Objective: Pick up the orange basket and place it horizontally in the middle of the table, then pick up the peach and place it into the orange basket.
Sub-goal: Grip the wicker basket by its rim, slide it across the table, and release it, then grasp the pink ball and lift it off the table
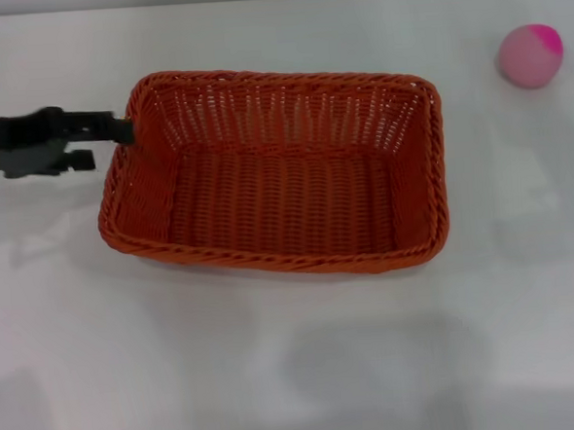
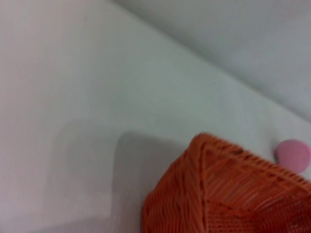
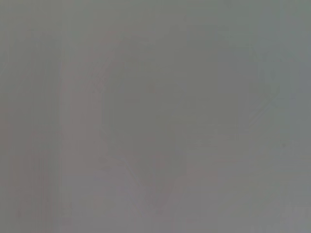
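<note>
Burnt-orange woven wicker basket, rectangular with a braided rim and sloping open-weave sides, lies lengthwise across the middle of the smooth white table, its long sides roughly parallel to the table's near edge, though slightly skewed. The left gripper, dark and reaching in from the table's left edge, sits at the basket's left end, by the far-left corner of the rim; one finger touches or nearly touches the braid while the other lies outside it, so the jaws appear parted, with no firm hold visible. The left wrist view shows only that basket corner and the fruit beyond. The small round peach, pale pink with a magenta patch, rests near the table's far right corner, well apart from the basket. The right gripper is not in view.

Judgement: the basket placement looks nearly or fully complete. To finish it well, the left gripper should withdraw straight outward without dragging the rim, leaving the basket square to the table edges. The peach is then best approached from above.
</note>
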`<act>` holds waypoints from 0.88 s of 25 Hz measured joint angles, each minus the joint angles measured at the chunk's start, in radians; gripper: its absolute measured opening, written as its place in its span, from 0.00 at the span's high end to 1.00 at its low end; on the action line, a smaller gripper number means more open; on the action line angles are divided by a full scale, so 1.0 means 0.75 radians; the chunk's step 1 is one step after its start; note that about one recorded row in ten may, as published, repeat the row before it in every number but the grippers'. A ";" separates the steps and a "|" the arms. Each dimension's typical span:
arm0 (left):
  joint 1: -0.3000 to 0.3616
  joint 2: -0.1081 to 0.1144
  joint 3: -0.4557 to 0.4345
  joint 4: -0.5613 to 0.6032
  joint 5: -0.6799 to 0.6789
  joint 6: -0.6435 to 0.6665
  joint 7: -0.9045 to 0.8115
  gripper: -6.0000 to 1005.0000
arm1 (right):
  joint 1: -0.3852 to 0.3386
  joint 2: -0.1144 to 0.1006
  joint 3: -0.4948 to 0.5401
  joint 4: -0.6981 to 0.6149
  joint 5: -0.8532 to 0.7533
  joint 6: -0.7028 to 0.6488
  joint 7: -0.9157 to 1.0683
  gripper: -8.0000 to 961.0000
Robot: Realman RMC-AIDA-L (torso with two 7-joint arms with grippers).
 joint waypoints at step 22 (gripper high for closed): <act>0.480 -0.089 -0.239 0.025 -0.766 -0.032 1.387 0.15 | 0.179 -0.020 -0.553 -0.826 -0.761 -0.454 1.331 0.14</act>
